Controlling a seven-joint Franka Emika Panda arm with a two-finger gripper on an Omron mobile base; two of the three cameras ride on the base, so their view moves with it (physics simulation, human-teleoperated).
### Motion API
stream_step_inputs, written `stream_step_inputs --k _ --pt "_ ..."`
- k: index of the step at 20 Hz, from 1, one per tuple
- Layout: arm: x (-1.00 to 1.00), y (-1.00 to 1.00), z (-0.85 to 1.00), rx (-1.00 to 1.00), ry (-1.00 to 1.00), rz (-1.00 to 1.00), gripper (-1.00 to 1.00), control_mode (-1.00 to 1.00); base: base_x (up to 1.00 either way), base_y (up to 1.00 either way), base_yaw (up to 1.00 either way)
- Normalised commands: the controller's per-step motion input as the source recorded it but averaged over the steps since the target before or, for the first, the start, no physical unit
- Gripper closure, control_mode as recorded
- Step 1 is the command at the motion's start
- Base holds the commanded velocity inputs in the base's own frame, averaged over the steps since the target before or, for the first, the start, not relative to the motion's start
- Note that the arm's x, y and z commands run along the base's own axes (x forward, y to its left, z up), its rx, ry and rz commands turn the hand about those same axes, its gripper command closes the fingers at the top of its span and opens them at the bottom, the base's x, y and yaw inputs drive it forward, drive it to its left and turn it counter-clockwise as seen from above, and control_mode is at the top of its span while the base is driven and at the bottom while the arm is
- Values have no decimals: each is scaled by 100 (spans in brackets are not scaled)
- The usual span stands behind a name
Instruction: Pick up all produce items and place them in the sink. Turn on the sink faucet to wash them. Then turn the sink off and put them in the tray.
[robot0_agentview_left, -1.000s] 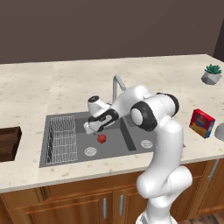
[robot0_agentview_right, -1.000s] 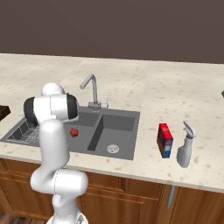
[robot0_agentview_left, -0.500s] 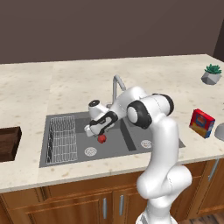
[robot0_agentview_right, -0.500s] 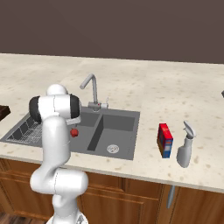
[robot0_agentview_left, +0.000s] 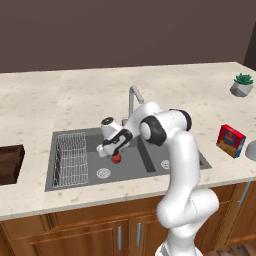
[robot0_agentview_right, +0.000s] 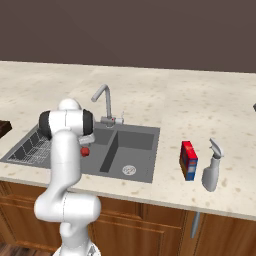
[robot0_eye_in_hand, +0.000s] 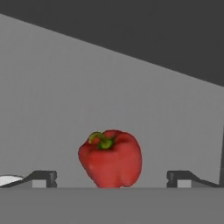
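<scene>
- Your gripper (robot0_agentview_left: 114, 152) hangs low over the sink (robot0_agentview_left: 70, 176), its fingers spread wide; in the hand view the two fingertips (robot0_eye_in_hand: 43, 177) stand well apart at either side of the red pepper (robot0_eye_in_hand: 110, 158), neither touching it
- The hand view alone gives you the pepper's green stem and lobed shape, resting on the grey basin floor (the base views show just a small red dot)
- In the left base view the pepper (robot0_agentview_left: 116, 159) sits just below the gripper, in the basin with the wire rack (robot0_agentview_left: 70, 159) and above its round drain (robot0_agentview_left: 103, 173)
- In the right base view the arm covers most of that basin; you see the pepper (robot0_agentview_right: 85, 151) peeking out beside it
- The sink faucet (robot0_agentview_right: 106, 102) stands behind the divider, its lever plain in the right view
- The tray (robot0_agentview_left: 9, 163) lies at the left base view's far left edge, on the counter (robot0_agentview_left: 80, 95)
- The spray bottle (robot0_agentview_right: 213, 166) shows in full in the right view, beside the red, blue and yellow box (robot0_agentview_right: 188, 159); you cannot read its printing
- A potted plant (robot0_agentview_left: 242, 84) sits far right in the left view
</scene>
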Motion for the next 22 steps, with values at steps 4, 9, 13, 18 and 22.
stream_step_inputs --k 4,9,13,18,22 --pt "18 0 -26 0 1 0 -100 -100 0 0 0" --pt "0 0 -20 0 0 0 -100 -100 0 0 0" --pt "0 -1 -19 0 1 0 -100 -100 0 0 0" --pt "1 -15 -14 0 3 0 -100 -100 0 0 0" --pt "6 -18 -18 0 6 0 -100 -100 0 0 0"
